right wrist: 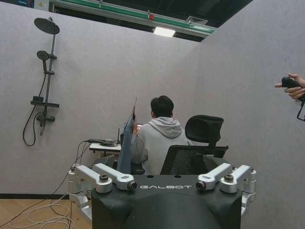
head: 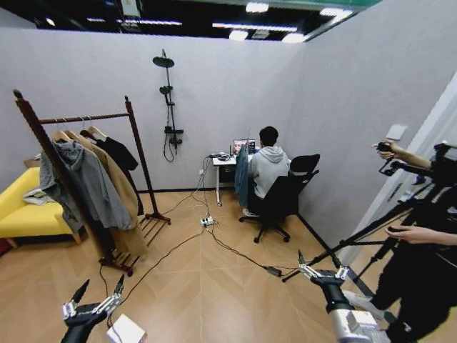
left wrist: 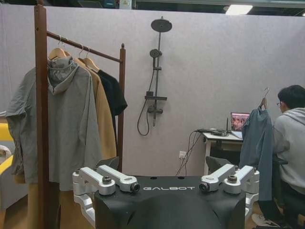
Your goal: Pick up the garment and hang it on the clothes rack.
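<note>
The clothes rack (head: 82,118) stands at the left on the wooden floor, its dark-brown post (left wrist: 42,119) close in the left wrist view. Three pieces hang on its bar: a grey hooded jacket (head: 82,182), a long tan coat (head: 121,189) and, farthest back, a black short-sleeved top on a wooden hanger. My left gripper (head: 102,284) is low at the front left, open and holding nothing (left wrist: 168,187). My right gripper (head: 319,261) is low at the front right, also open and holding nothing (right wrist: 166,185). Both are well short of the rack.
The garment, a teal-blue jacket (head: 241,174), hangs beside a desk where a person sits in a black office chair (head: 285,196). Cables and a power strip (head: 207,221) cross the floor. A yellow sofa (head: 25,211) stands behind the rack. At the right are a tripod (head: 371,236) and a person holding a controller.
</note>
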You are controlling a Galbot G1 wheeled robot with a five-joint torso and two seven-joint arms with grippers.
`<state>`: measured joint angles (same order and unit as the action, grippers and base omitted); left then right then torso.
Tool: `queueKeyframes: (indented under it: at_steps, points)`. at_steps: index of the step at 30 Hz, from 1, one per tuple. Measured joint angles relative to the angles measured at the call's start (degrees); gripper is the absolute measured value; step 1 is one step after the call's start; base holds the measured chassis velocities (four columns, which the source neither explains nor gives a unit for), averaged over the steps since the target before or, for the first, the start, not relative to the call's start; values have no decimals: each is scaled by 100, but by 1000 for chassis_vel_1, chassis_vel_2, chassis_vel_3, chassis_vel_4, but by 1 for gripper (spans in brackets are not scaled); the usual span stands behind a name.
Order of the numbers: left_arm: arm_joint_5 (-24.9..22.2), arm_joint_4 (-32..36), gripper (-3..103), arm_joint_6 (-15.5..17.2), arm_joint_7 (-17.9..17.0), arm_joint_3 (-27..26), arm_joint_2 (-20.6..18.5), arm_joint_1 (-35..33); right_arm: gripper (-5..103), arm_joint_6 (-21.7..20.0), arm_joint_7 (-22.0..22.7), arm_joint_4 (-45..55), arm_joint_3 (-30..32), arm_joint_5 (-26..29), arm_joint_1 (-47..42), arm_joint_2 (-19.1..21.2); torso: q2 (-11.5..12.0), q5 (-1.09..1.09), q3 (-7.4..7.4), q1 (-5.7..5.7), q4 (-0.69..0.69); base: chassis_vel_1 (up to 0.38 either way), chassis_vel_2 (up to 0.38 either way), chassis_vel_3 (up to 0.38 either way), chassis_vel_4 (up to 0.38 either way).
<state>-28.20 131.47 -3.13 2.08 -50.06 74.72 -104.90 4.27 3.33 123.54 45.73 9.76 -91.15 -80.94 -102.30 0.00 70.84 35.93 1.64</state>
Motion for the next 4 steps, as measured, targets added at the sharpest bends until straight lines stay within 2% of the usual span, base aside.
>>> queueKeyframes:
  at_steps: [4]
  points:
    - [0, 0, 100, 0, 0, 0, 0, 0, 100, 23, 0, -47, 41, 13, 11, 18, 0, 0, 0, 0, 1, 0, 0, 0, 0]
